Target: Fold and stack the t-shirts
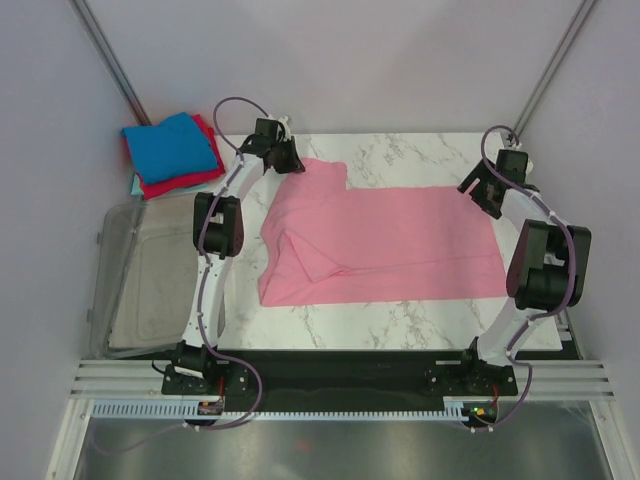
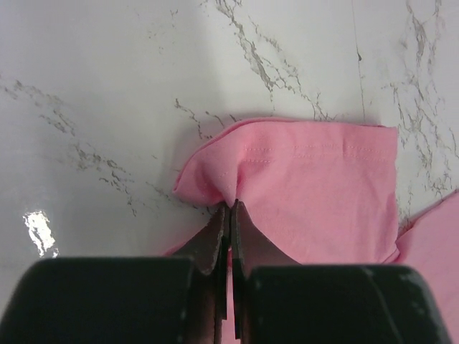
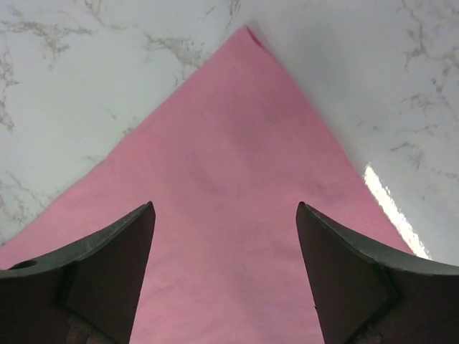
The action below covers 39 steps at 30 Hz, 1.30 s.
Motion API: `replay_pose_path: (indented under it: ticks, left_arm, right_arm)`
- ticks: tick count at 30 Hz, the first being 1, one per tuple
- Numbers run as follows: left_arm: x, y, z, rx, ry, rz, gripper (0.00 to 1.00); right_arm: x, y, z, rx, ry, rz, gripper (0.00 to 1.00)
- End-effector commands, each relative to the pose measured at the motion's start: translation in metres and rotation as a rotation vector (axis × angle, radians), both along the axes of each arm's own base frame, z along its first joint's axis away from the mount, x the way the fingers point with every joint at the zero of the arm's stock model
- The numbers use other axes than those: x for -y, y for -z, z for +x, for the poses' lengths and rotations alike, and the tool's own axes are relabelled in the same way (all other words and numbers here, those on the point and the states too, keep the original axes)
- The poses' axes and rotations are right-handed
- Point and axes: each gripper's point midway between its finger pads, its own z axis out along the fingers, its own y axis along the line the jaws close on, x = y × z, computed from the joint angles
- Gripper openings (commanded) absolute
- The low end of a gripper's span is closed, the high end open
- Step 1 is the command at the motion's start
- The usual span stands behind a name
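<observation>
A pink t-shirt (image 1: 385,240) lies spread on the marble table, its left side bunched and folded over. My left gripper (image 1: 290,158) is at its far left sleeve and is shut on the sleeve's hem (image 2: 237,190), pinching a fold of fabric; the sleeve (image 2: 315,193) lies flat beyond. My right gripper (image 1: 490,195) hovers over the shirt's far right corner (image 3: 247,32), jaws wide open and empty, pink cloth (image 3: 222,215) between the fingers. A stack of folded shirts (image 1: 172,152), blue on top of red, sits on the table's far left corner.
A clear plastic bin (image 1: 145,280) stands on the left part of the table beside the left arm. The marble table (image 1: 420,150) shows bare beyond the shirt. Grey walls and slanted frame poles close in the back.
</observation>
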Motion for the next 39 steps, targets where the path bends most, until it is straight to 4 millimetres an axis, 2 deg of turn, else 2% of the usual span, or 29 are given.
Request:
replay_pose_path:
  ticks: [1, 2, 3, 4, 8, 9, 10, 12, 14, 15, 16, 18, 21, 23, 26, 39]
  left_arm:
    - [0.004, -0.022, -0.002, 0.026, 0.005, -0.053, 0.02]
    - [0.007, -0.022, -0.003, 0.027, 0.017, -0.066, 0.02]
    - [0.008, -0.023, -0.003, 0.029, 0.022, -0.072, 0.02]
    - [0.009, -0.023, -0.003, 0.028, 0.024, -0.076, 0.02]
    - [0.010, -0.023, -0.004, 0.025, 0.032, -0.091, 0.02]
    - [0.012, -0.024, -0.004, 0.025, 0.040, -0.098, 0.02]
    - [0.012, -0.025, -0.004, 0.029, 0.040, -0.099, 0.02]
    - [0.013, -0.028, -0.004, 0.032, 0.048, -0.106, 0.02]
    - [0.014, -0.027, -0.004, 0.032, 0.049, -0.107, 0.02]
    - [0.014, -0.027, -0.005, 0.031, 0.053, -0.111, 0.02]
    - [0.014, -0.026, -0.005, 0.028, 0.052, -0.115, 0.02]
    - [0.014, -0.027, -0.005, 0.029, 0.055, -0.119, 0.02]
    - [0.012, -0.027, -0.005, 0.028, 0.055, -0.121, 0.02]
    - [0.011, -0.027, -0.004, 0.028, 0.052, -0.122, 0.02]
    - [0.010, -0.027, -0.004, 0.028, 0.054, -0.125, 0.02]
    - [0.009, -0.025, -0.004, 0.021, 0.054, -0.136, 0.02]
  right_arm:
    - [0.030, -0.011, 0.028, 0.007, 0.050, -0.122, 0.85]
    - [0.034, -0.019, 0.040, 0.031, 0.051, -0.131, 0.83]
    - [0.036, -0.017, 0.045, 0.023, 0.053, -0.136, 0.82]
    - [0.040, -0.005, 0.049, 0.001, 0.063, -0.145, 0.79]
    - [0.052, 0.011, 0.075, -0.020, 0.071, -0.178, 0.73]
    - [0.056, 0.005, 0.085, -0.013, 0.075, -0.189, 0.71]
    - [0.061, 0.021, 0.086, -0.050, 0.083, -0.207, 0.70]
    - [0.065, 0.033, 0.095, -0.063, 0.081, -0.215, 0.69]
    - [0.066, 0.040, 0.101, -0.070, 0.070, -0.221, 0.69]
    - [0.068, 0.038, 0.108, -0.059, 0.069, -0.224, 0.68]
    - [0.068, 0.051, 0.109, -0.076, 0.066, -0.221, 0.66]
    - [0.070, 0.054, 0.114, -0.076, 0.069, -0.225, 0.64]
    - [0.069, 0.068, 0.113, -0.091, 0.067, -0.213, 0.55]
    - [0.067, 0.070, 0.113, -0.087, 0.061, -0.205, 0.45]
    - [0.063, 0.081, 0.104, -0.107, 0.060, -0.187, 0.38]
    - [0.060, 0.079, 0.083, -0.111, 0.060, -0.176, 0.38]
